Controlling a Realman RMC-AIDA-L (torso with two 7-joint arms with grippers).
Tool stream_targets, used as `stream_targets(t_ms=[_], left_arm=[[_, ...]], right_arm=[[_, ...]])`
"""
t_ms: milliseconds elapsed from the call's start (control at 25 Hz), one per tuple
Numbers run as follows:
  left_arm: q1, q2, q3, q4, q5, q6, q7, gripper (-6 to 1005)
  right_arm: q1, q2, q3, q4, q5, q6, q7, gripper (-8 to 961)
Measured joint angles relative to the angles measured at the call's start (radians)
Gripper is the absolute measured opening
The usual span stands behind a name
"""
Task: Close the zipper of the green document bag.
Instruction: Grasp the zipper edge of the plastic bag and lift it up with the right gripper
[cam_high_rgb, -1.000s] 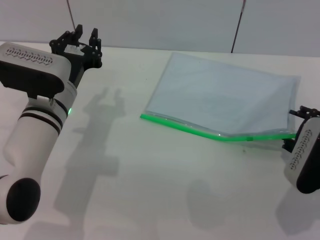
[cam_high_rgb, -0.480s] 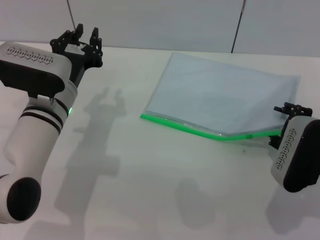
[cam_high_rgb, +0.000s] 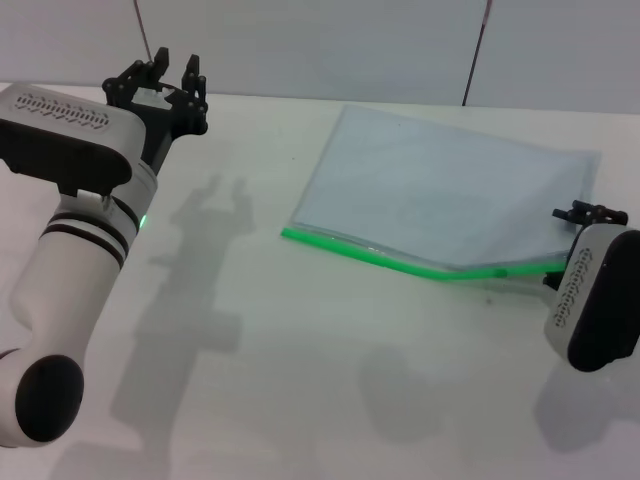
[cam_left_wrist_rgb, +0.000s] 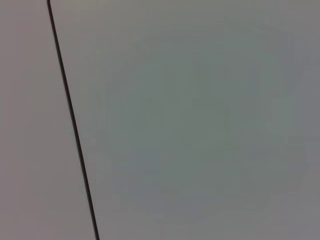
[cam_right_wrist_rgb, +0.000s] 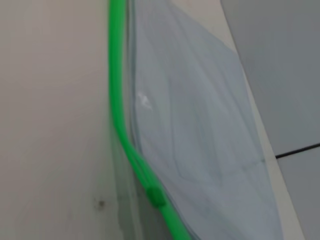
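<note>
The right pincer (cam_high_rgb: 580, 232) sat at the near-right corner of the green document bag (cam_high_rgb: 450, 195), right up against the end of the zipper (cam_high_rgb: 400, 262). Its fingers were partly open; they showed past the arm's housing in the head view, though the right wrist view showed none of them. What it held or touched, if anything, could not be made out.

Just ahead of that pincer, the slider (cam_right_wrist_rgb: 156, 196) showed in the right wrist view as a small thicker green knot on the strip. In the head view it sat as a tiny darker bump (cam_high_rgb: 498, 272) a little way along the strip from the pincer. Between slider and pincer the bag's lower clear lip seemed to hang apart from the green edge, so that stretch looked open, though only as a judgement. Beyond the slider the strip ran on, bowed, to the near-left corner; whether that long run was sealed could not be read. The closing looked unfinished, with the slider yet to be carried along its track.

The bag lay flat on the white table (cam_high_rgb: 300, 380), spreading away from the right pincer toward the wall.

Far across the table, well apart from the bag, the left pincer (cam_high_rgb: 170, 85) was parked, raised, fingers spread and holding nothing.
</note>
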Motion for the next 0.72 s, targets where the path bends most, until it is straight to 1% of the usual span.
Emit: stream_targets(t_ms=[280,440,680,720], left_arm=[[0.0,0.0,0.001,0.0,0.0,0.0,0.0,320],[-0.001,0.0,0.001,0.0,0.0,0.0,-0.002,320],[-0.006,0.0,0.004,0.003,0.0,-0.004,-0.003,320],[-0.007,0.0,0.004,0.003,0.0,-0.006,-0.003,320]], right_arm=[[0.004,0.0,0.011,0.001,0.0,0.002,0.0,563],[0.022,0.0,0.004,0.025,0.0,0.003,0.002,554],[0.052,0.0,0.002,0.057,0.0,0.003,0.063,343],[0.055,0.0,0.001,0.059,0.0,0.001,0.07,328]])
